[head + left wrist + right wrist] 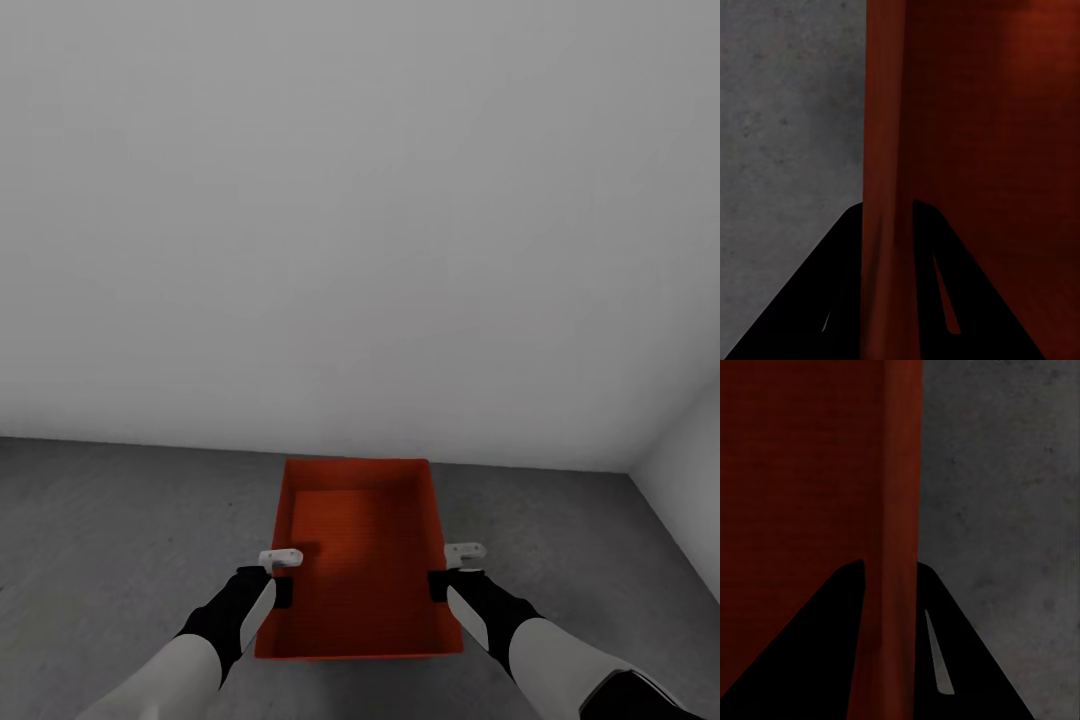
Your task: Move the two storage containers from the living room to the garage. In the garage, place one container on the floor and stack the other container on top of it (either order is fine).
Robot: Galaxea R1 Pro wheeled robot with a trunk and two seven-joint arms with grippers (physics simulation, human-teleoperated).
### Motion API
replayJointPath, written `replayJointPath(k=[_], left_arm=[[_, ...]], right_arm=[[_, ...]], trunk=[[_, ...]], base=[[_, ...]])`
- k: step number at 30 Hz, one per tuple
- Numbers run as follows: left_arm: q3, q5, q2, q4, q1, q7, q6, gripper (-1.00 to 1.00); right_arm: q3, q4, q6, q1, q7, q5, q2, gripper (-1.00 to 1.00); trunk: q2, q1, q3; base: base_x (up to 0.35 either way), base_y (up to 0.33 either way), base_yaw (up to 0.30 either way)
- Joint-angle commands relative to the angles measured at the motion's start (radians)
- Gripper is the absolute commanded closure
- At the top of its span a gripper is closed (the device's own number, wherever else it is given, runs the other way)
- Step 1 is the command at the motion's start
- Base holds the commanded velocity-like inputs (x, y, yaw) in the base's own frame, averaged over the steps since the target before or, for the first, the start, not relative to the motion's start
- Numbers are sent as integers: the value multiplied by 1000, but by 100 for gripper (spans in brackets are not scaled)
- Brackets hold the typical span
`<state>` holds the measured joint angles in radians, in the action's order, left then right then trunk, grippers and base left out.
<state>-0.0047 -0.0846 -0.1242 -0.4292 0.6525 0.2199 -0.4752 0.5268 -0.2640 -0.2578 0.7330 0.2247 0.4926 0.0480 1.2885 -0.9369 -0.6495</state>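
Left gripper and right gripper each clamp a bin wall (wrist views show fingers straddling it) over the floor.

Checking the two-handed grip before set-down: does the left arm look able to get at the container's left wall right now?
Probably yes, it looks to be there already: the left end effector straddles the storage container's left wall, one finger on each side, with nothing between. The right end effector does likewise opposite.

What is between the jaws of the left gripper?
The left wall of the storage container; in the left wrist view, the left gripper straddles it.
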Motion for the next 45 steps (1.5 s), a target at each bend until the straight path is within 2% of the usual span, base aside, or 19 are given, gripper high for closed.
replayJointPath(k=[1, 4, 20, 23, 45], left_arm=[[9, 14, 44, -3, 1, 10, -8, 100], [9, 13, 44, -3, 1, 10, -8, 100], [9, 13, 44, -3, 1, 10, -8, 100], [9, 13, 44, -3, 1, 11, -8, 100], [9, 13, 44, -3, 1, 10, -8, 100]], right_arm=[[22, 9, -6, 0, 10, -3, -1, 100], [22, 9, -6, 0, 10, -3, -1, 100], [22, 9, -6, 0, 10, -3, -2, 100], [22, 9, -6, 0, 10, -3, -1, 100], [22, 9, -6, 0, 10, -3, -1, 100]], trunk=[[1, 0, -1], [1, 0, -1], [113, -61, -51], [113, -61, -51], [267, -146, -120]], base=[[0, 0, 0], [0, 0, 0], [0, 0, 0], [0, 0, 0], [0, 0, 0]])
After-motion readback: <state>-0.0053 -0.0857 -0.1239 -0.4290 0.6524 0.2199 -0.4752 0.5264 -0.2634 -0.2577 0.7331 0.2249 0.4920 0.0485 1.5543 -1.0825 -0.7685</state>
